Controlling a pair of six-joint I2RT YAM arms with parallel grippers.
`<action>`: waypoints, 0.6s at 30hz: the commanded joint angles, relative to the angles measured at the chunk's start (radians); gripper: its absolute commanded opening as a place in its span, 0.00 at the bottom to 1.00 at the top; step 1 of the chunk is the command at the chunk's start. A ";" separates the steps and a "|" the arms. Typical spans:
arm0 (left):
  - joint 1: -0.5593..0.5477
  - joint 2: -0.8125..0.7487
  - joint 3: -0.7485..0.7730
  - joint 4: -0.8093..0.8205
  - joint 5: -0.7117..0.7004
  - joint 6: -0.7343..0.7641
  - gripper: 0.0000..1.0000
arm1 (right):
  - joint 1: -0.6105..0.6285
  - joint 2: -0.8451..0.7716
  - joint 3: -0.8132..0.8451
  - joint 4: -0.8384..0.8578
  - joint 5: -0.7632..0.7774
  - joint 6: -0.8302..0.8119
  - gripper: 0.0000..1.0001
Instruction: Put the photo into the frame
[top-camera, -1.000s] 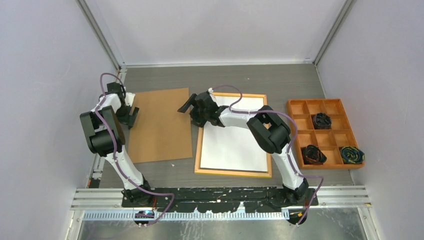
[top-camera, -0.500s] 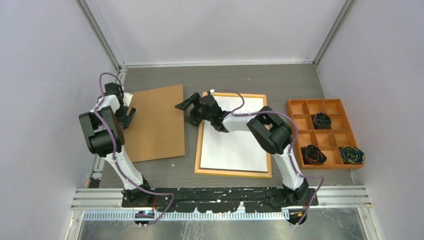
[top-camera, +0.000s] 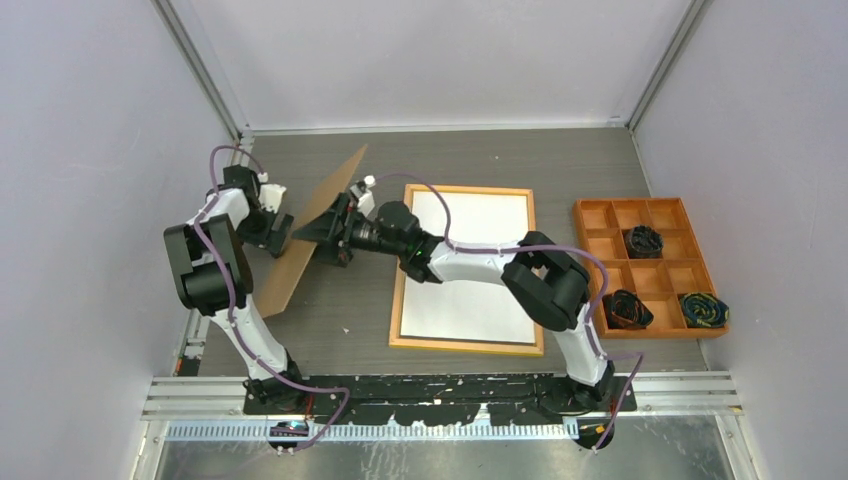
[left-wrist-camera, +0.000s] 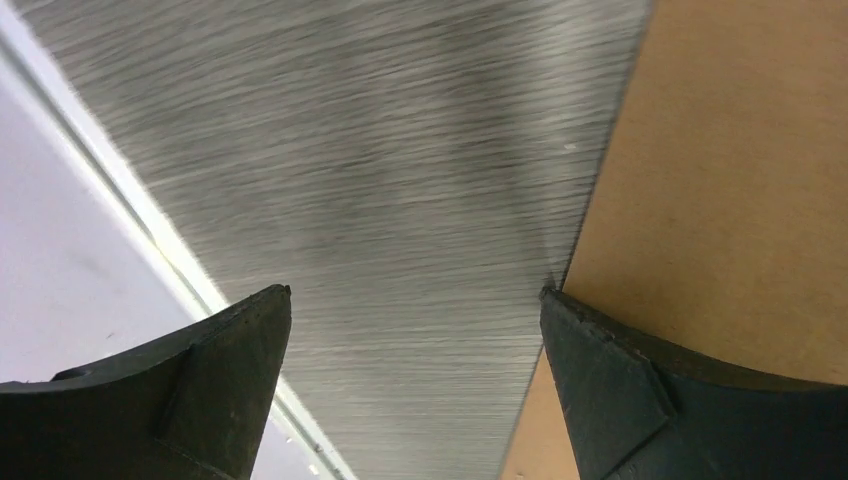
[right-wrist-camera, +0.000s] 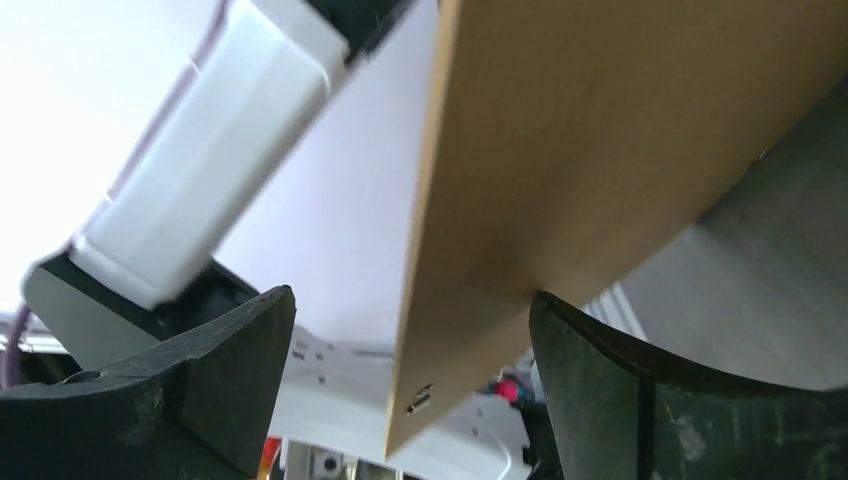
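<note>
One frame (top-camera: 465, 346), one photo (top-camera: 462, 312) inside, one tilted board (top-camera: 290, 278), one tray (top-camera: 600, 246)

Overhead view, close wrist views, shared board (top-camera: 290, 275)

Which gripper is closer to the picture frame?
Right. The right gripper straddles the tilted brown board just left of the frame; the left gripper sits farther left, beyond that board.
</note>
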 joint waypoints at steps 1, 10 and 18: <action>-0.023 0.037 -0.056 -0.094 0.186 -0.054 1.00 | 0.008 0.003 0.009 0.045 -0.062 0.019 0.91; -0.021 0.024 -0.055 -0.081 0.148 -0.048 1.00 | -0.004 -0.136 -0.081 -0.184 0.059 -0.110 0.85; -0.023 -0.008 -0.025 -0.110 0.147 -0.050 1.00 | 0.000 -0.236 -0.092 -0.464 0.176 -0.250 0.56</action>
